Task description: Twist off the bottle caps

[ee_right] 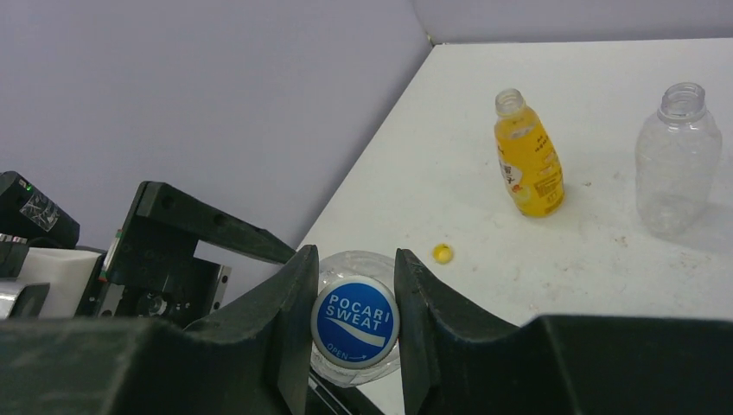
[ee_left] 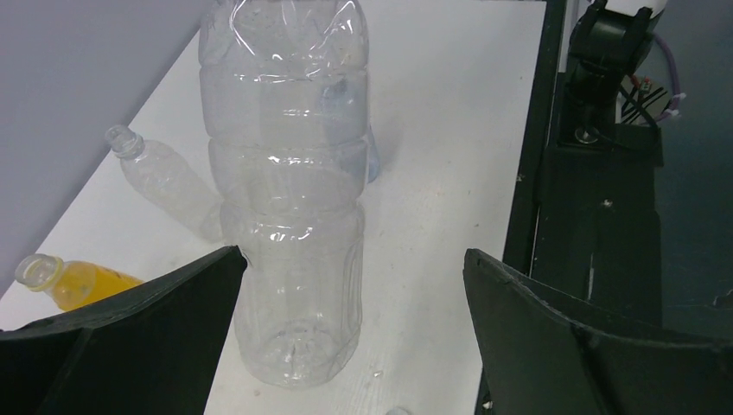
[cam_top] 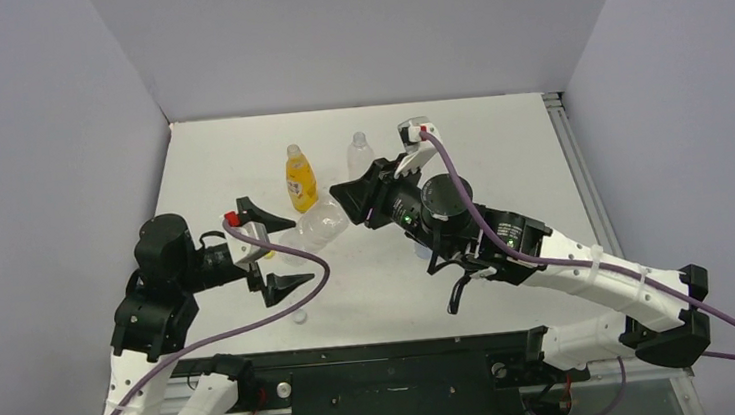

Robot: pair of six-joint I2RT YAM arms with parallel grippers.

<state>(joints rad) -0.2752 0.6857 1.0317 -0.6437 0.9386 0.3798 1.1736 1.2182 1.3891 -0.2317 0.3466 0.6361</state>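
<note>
A big clear bottle (ee_left: 290,216) is held up above the white counter (cam_top: 499,146). Its blue cap (ee_right: 355,322) is on, and it says POCARI SWEAT. The right claw (ee_right: 356,277) is pinched onto this cap, with one finger on each side of it.

The left claw (cam_top: 301,248) is wide open around the low part of the big clear bottle. The bottle is between its two black fingers (ee_left: 588,346). One finger is just beside the bottle. The other finger is well apart from it.

Behind the big clear bottle, near the back of the counter, stands a yellow bottle (ee_right: 527,156). Its top is open, with no cap on. A small clear bottle (ee_right: 678,160) stands beside the yellow bottle, a bit farther from the big clear bottle. Its top is open too.

A little yellow cap (ee_right: 442,253) lies on the counter between the big clear bottle and the yellow bottle.
</note>
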